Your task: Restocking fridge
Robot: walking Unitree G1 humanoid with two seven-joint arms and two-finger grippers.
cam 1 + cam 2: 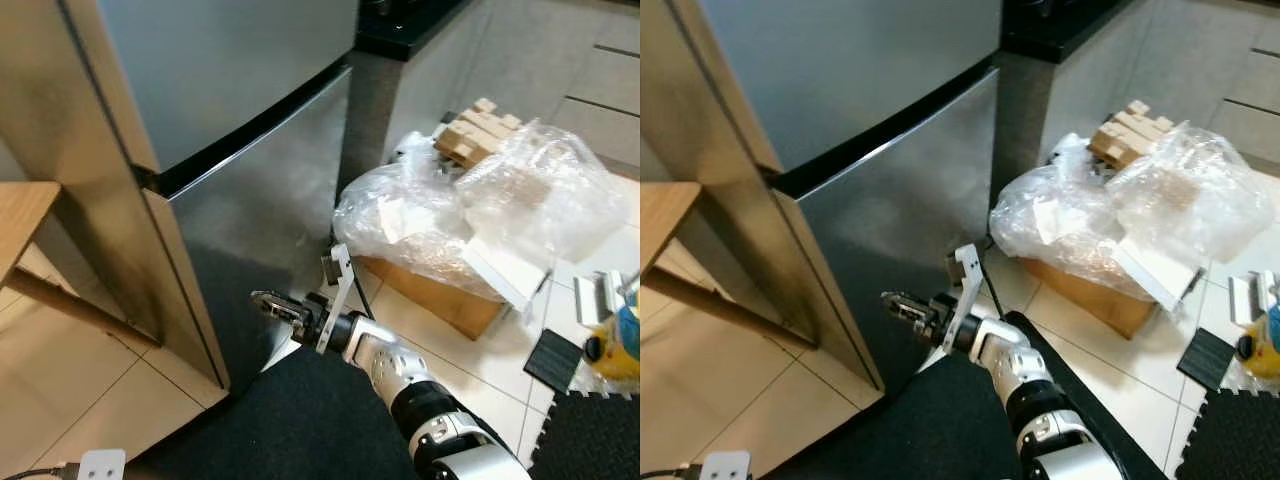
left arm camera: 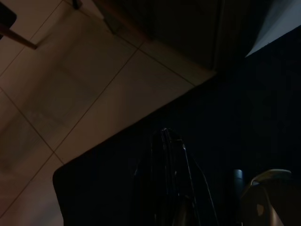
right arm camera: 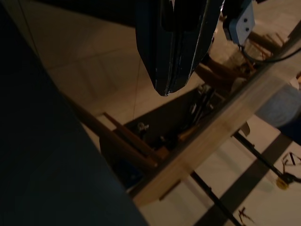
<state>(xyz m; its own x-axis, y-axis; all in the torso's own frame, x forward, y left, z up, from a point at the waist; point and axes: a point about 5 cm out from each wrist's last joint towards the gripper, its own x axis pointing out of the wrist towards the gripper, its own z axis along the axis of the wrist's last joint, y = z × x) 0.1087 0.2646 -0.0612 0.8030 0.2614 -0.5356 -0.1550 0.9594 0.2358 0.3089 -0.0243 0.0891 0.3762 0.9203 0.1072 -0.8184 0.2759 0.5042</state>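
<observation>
The fridge has a steel upper door (image 1: 220, 60) and a steel lower door (image 1: 265, 190), both closed, with a black seam (image 1: 250, 130) between them. My right gripper (image 1: 264, 299) reaches out low in front of the lower door, close to its surface, near the fridge's bottom corner. Its fingers (image 3: 164, 70) are pressed together with nothing between them. My left gripper (image 2: 163, 136) moves in the dark above the black mat, its fingers together.
A black mat (image 1: 300, 420) lies under my arm. A cardboard box (image 1: 450, 300) under crumpled clear plastic (image 1: 500, 210) and wooden blocks (image 1: 478, 130) stand to the right of the fridge. A wooden table edge (image 1: 20, 215) juts in at left. The white camera bracket on my left arm shows over the tiles.
</observation>
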